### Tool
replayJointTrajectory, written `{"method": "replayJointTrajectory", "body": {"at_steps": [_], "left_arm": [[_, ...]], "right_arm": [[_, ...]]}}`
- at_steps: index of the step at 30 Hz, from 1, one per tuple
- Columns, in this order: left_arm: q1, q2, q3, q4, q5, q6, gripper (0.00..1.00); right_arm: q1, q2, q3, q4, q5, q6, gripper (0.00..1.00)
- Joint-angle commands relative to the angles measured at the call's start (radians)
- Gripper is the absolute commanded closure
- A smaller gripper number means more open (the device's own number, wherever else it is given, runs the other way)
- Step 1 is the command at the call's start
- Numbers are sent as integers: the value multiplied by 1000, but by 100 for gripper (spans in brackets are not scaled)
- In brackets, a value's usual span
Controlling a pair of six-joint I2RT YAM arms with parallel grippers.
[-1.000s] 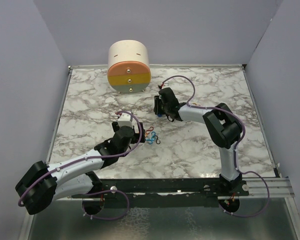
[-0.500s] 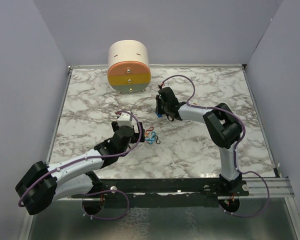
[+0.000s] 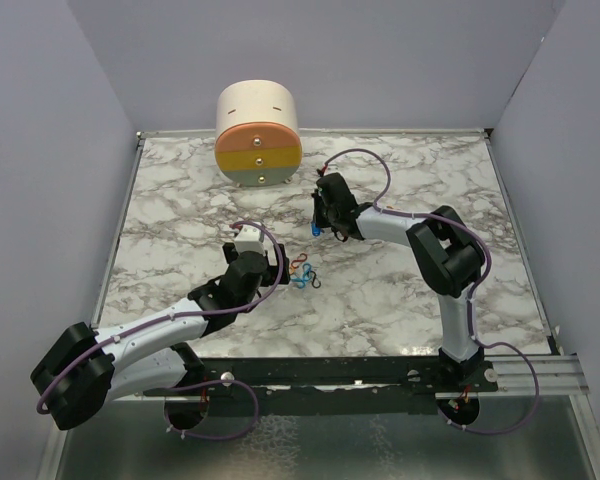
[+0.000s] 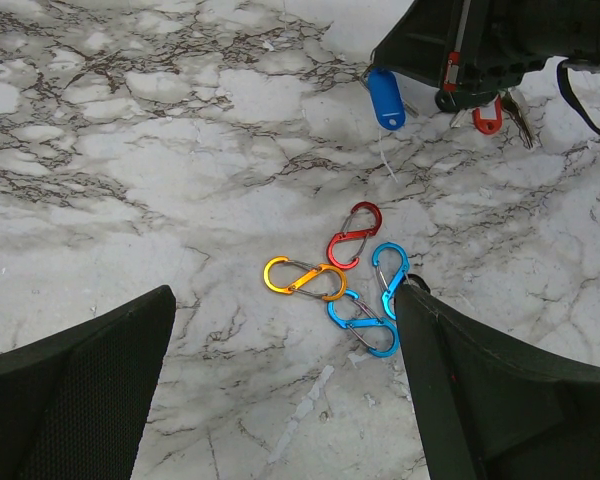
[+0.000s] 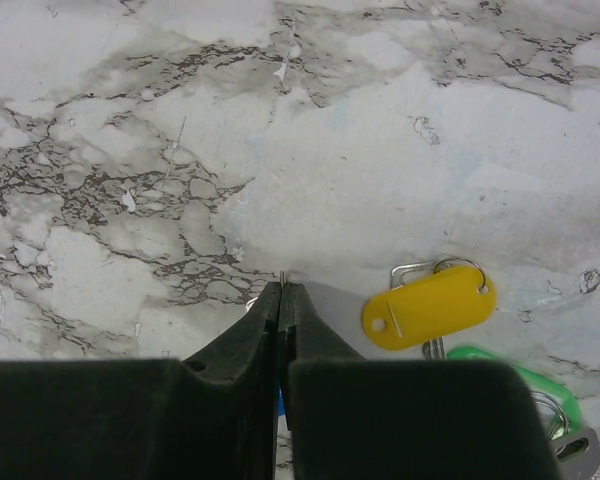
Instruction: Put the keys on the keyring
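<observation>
Beside the yellow key (image 5: 427,307), right fingers (image 5: 242,352) together.

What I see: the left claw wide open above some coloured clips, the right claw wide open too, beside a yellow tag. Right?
Not quite. The right gripper is shut, fingers pressed together, as the right wrist view shows. The rest holds: the left gripper is wide open above the coloured clips, and the yellow tag lies beside the right gripper.

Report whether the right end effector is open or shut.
Shut: the right end effector has its jaws pressed together, with no gap between them.
</observation>
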Motion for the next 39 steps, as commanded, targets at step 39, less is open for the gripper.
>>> {"method": "replayJointTrajectory", "body": {"at_steps": [39], "left_arm": [[8,259,6,122,142,-58,14]], "right_arm": [[8,-740,-554,210,-122,-249,99]]}}
